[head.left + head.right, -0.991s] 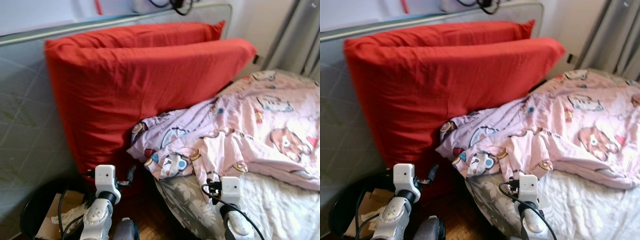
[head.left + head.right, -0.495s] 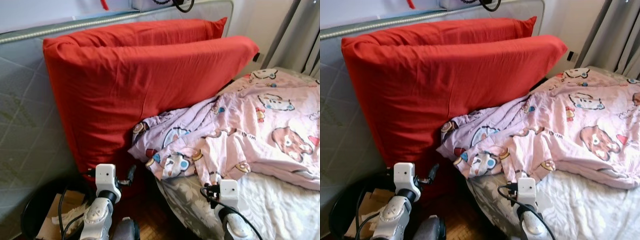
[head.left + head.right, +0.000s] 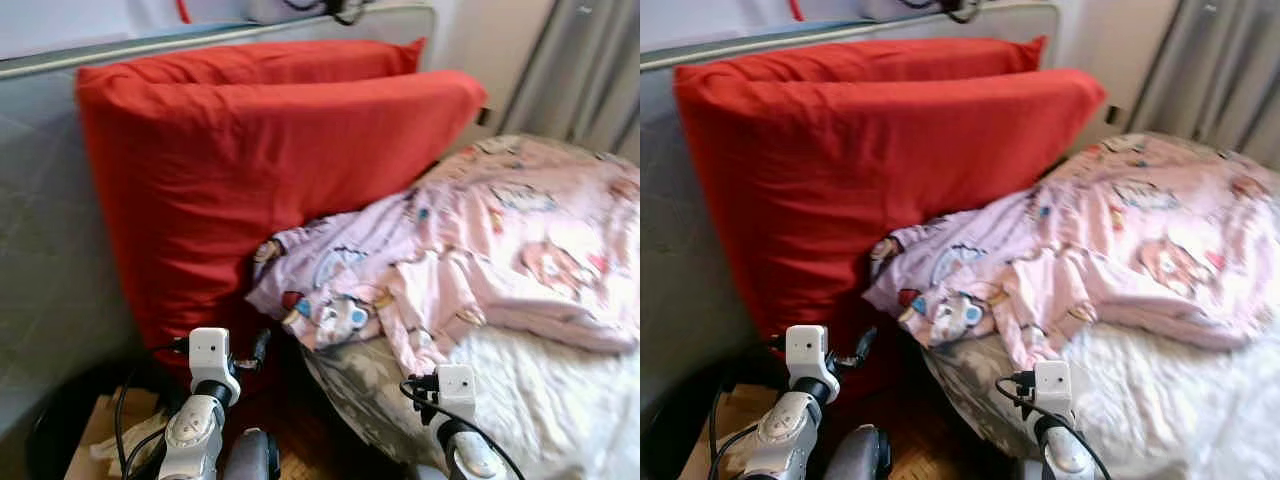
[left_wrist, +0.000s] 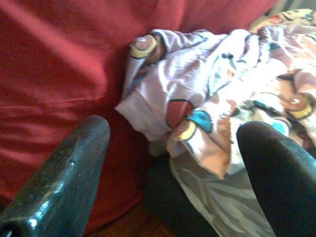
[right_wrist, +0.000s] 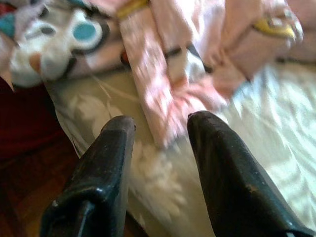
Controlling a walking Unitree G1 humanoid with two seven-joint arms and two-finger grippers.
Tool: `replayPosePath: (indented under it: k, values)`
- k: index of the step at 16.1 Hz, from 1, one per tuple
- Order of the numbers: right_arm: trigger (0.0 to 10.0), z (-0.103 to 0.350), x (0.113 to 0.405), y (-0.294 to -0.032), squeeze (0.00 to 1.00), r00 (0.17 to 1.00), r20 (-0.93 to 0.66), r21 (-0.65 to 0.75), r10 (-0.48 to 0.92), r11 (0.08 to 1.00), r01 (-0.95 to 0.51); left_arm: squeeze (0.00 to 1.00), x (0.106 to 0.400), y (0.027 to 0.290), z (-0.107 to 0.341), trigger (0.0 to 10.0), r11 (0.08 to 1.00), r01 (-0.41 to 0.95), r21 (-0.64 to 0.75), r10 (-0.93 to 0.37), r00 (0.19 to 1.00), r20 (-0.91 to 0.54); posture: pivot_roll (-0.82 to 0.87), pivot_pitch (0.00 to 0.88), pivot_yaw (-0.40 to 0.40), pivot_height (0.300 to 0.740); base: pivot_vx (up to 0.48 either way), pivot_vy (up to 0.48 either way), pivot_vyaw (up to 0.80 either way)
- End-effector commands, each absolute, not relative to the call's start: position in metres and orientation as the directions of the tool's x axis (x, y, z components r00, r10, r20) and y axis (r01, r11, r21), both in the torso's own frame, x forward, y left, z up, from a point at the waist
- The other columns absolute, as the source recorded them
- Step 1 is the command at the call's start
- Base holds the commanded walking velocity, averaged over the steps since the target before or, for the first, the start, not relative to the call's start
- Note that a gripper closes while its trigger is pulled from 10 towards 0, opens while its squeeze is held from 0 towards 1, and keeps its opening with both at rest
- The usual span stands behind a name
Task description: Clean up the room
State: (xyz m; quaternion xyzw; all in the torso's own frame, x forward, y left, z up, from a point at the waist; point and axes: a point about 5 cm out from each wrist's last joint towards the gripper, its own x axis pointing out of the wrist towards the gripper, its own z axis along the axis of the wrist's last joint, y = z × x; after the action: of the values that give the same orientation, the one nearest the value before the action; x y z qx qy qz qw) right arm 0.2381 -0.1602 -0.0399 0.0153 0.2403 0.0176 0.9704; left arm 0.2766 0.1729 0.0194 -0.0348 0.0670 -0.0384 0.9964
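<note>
right tool (image 5: 160, 123), fingers apart, hovers just before crumpled pink blanket (image 5: 168, 98).

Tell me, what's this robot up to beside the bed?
It faces a bed where a rumpled pink cartoon-print blanket lies against one big folded red mattress. Both arms are held low at the bed's edge; the left tool and right tool are open, pointing at the blanket's near edge, holding nothing yet.
</note>
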Motion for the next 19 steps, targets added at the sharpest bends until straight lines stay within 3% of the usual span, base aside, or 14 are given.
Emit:
replayPosePath:
  k: [1,9,12,19]
  values:
    - [10.0,-0.039,0.240,-0.162,0.00,0.884,-0.466,0.037,0.042,0.999,-0.029,0.00,0.280,0.172,0.024,10.0,0.994,0.079,-0.080,-0.087,0.990,-0.113,0.01,0.000,-0.019,0.607,0.292,0.000,0.00]
    - [10.0,-0.041,0.238,-0.151,0.00,0.879,-0.464,0.062,0.105,0.994,-0.086,0.00,0.281,0.172,0.025,10.0,0.993,0.090,-0.072,-0.098,0.989,-0.108,0.01,0.000,-0.016,0.607,0.320,0.000,0.68]
    - [10.0,-0.043,0.236,-0.154,0.00,0.874,-0.479,0.065,0.083,0.996,-0.058,0.00,0.281,0.171,0.026,10.0,0.993,0.094,-0.071,-0.101,0.989,-0.105,0.01,0.000,-0.015,0.607,0.324,0.000,0.00]
    - [10.0,-0.045,0.233,-0.196,0.00,0.815,-0.537,0.053,-0.217,0.956,0.289,0.00,0.280,0.169,0.025,10.0,0.989,0.121,-0.079,-0.130,0.985,-0.113,0.02,0.000,-0.009,0.607,0.000,0.000,0.00]
